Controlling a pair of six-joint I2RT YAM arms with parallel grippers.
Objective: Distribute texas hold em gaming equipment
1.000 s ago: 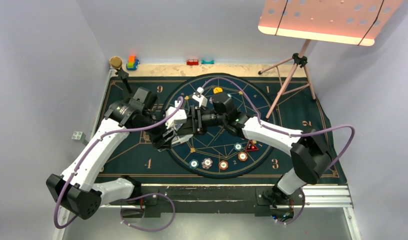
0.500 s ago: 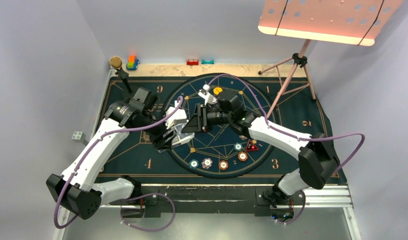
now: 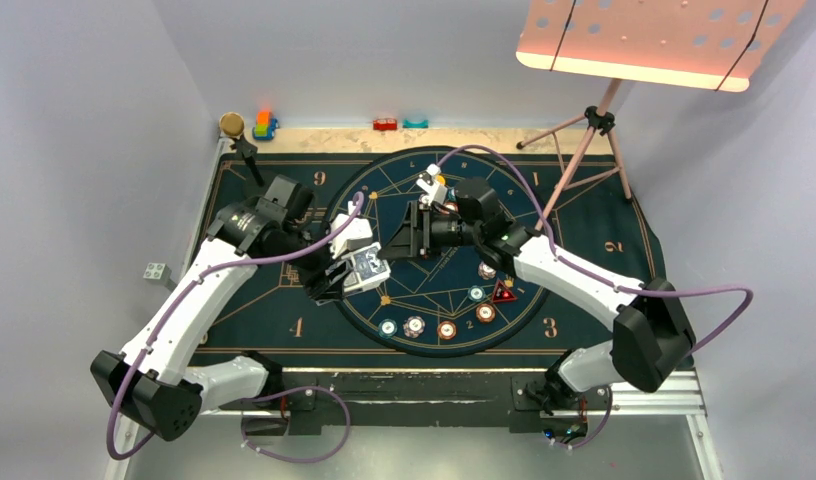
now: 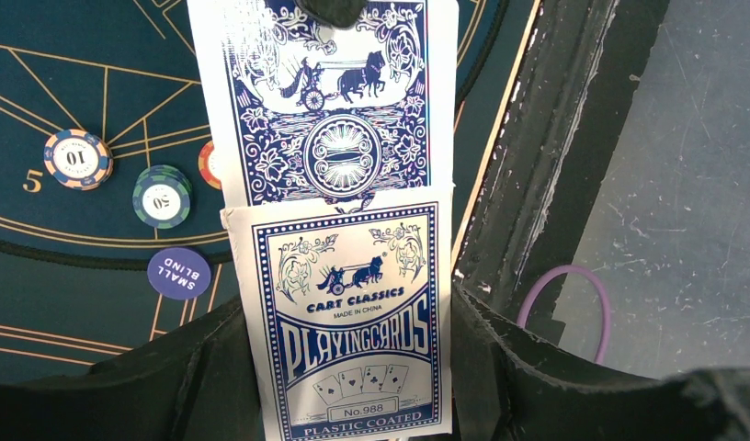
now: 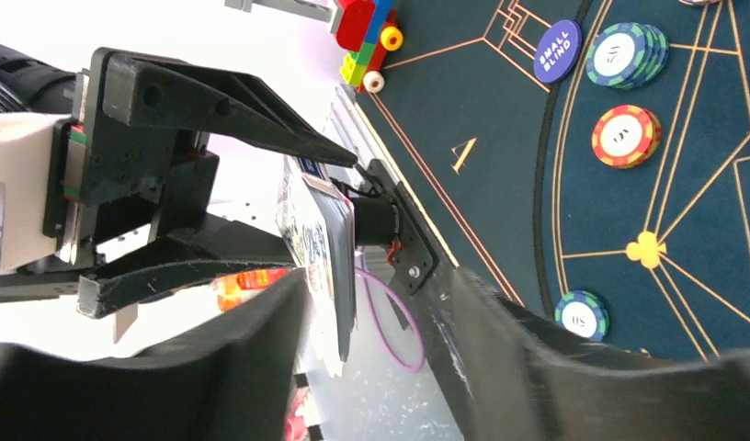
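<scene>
My left gripper [image 4: 348,308] is clamped tight on the playing-card box [image 3: 367,268]. It holds the box above the mat [image 3: 284,180] left of centre, blue face up, long axis running out from the fingers toward the right, the card deck sticking partly out at the right end. My right gripper [image 3: 392,247] stands part open and empty just far-right of it. The poker chips [image 3: 414,325] lie apart along the near arc, with open mat near-left.
</scene>
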